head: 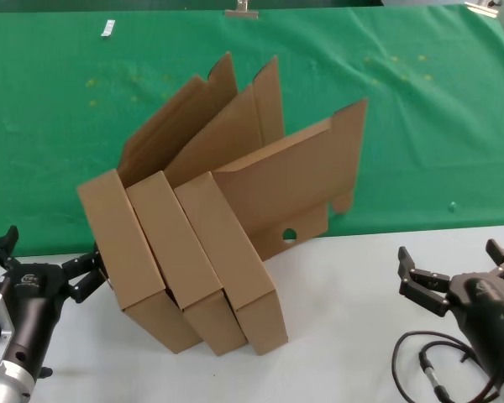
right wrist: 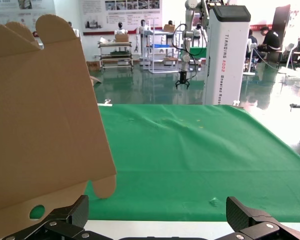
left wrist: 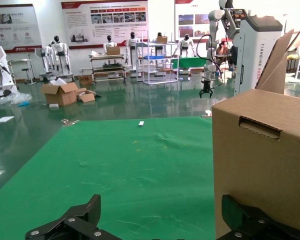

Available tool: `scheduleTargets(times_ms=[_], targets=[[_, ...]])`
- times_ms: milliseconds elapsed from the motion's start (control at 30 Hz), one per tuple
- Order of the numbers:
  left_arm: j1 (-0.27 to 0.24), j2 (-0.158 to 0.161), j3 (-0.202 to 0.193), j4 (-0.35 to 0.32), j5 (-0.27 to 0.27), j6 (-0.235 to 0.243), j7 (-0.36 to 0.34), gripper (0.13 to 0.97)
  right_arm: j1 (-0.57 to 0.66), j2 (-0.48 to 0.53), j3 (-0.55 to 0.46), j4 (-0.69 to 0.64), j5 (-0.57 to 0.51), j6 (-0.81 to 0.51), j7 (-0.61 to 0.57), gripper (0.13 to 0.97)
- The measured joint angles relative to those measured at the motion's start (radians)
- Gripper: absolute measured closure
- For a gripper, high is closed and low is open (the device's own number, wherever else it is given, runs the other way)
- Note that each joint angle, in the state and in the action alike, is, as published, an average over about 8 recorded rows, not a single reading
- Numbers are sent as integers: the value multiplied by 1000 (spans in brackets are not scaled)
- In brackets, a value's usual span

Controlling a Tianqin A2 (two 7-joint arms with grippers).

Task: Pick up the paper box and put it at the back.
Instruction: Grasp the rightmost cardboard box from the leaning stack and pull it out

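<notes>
Three alike brown paper boxes stand side by side, tilted, lids open and leaning back: left, middle, right. The right box's lid has a small round hole. They straddle the white tabletop and the green cloth at the back. My left gripper is open and empty, one finger close by the left box's lower edge; that box fills the side of the left wrist view. My right gripper is open and empty, apart from the boxes. The right wrist view shows the right box's lid.
A black cable loops on the table by my right arm. A small white tag and a metal clip lie at the cloth's far edge. The green cloth stretches wide behind the boxes.
</notes>
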Motion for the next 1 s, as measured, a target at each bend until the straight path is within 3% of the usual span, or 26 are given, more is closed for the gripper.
scheduleTargets(times_ms=[367,633,767,1000], targets=[[0,0,0,0,0,0,0,368,0,0,0,0,0,0,0,129],[0,0,0,0,0,0,0,574,0,0,0,0,0,0,0,129],[0,0,0,0,0,0,0,574,0,0,0,0,0,0,0,129],[0,0,0,0,0,0,0,741,0,0,0,0,0,0,0,129]])
